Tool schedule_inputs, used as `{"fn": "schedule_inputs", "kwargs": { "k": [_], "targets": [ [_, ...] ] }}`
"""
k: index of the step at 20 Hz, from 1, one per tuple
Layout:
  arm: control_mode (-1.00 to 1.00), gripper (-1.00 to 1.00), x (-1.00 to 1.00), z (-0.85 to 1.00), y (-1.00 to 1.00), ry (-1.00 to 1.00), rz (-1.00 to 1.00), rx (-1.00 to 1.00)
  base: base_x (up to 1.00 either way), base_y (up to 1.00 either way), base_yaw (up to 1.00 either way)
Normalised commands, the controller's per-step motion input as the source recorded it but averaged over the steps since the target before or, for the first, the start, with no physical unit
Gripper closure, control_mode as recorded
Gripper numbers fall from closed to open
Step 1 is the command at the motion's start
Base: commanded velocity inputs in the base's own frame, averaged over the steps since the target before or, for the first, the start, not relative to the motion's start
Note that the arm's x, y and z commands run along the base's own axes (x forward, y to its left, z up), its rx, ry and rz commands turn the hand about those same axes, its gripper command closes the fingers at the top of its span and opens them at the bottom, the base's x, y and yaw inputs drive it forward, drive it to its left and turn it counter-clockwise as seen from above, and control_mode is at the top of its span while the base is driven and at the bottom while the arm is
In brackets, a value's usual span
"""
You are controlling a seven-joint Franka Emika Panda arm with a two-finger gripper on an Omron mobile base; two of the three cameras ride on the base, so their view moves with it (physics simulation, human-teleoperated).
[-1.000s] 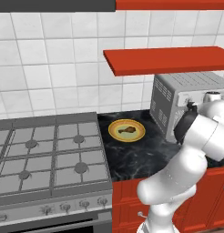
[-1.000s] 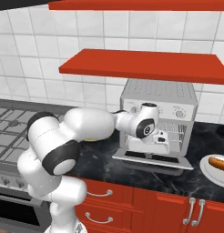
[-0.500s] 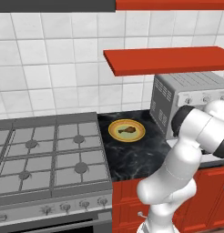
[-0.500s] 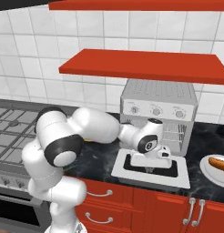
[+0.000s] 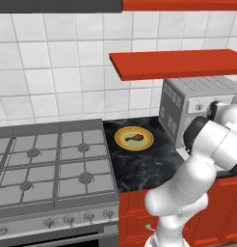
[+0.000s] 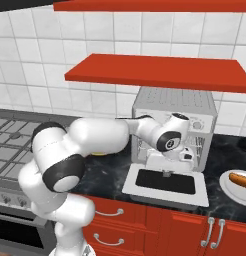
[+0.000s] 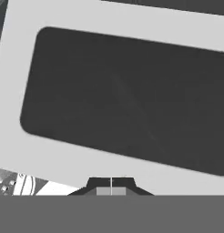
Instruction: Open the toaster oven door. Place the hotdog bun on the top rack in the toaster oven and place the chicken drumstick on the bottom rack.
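One toaster oven [image 6: 172, 107] on the dark worktop [image 5: 139, 166], under 1 red shelf [image 6: 160, 72]. Its door [image 6: 165, 184] is dropped open, lying about flat out front toward me; black glass window faces up. Three knobs across the oven's front top, partly hidden by my arm. Can't make out the racks inside from here.

My gripper [image 7: 111, 184] hangs over the open door, near the frame edge; fingers pressed together, nothing between them. In the hand view the door fills most of what I see: white frame w/ 1 big dark pane.

Two plates total. One yellow plate [image 5: 123, 143] sits on the worktop between the gas hob [image 5: 48, 169] and the oven, holding 1 chicken drumstick [image 5: 135, 138], brown, lying about mid-plate. One pale plate [image 6: 229, 186] on the worktop right of the open door, holding 1 hotdog bun [image 6: 241, 179].

Hob has 4 burners in view. Red cabinet fronts [image 6: 195, 230] below the worktop.
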Motion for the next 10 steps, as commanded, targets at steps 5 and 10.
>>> {"fn": "schedule_inputs", "kwargs": {
  "k": [5, 10],
  "targets": [
    [-1.0, 1.0, -0.12, 0.5, 0.0, -0.19, 0.02, 0.03, 0.0, 0.0, 0.0],
    [-1.0, 1.0, 0.0, 0.02, 0.0, -0.21, 0.07, 0.1, 0.0, 0.0, 0.0]
  ]
}}
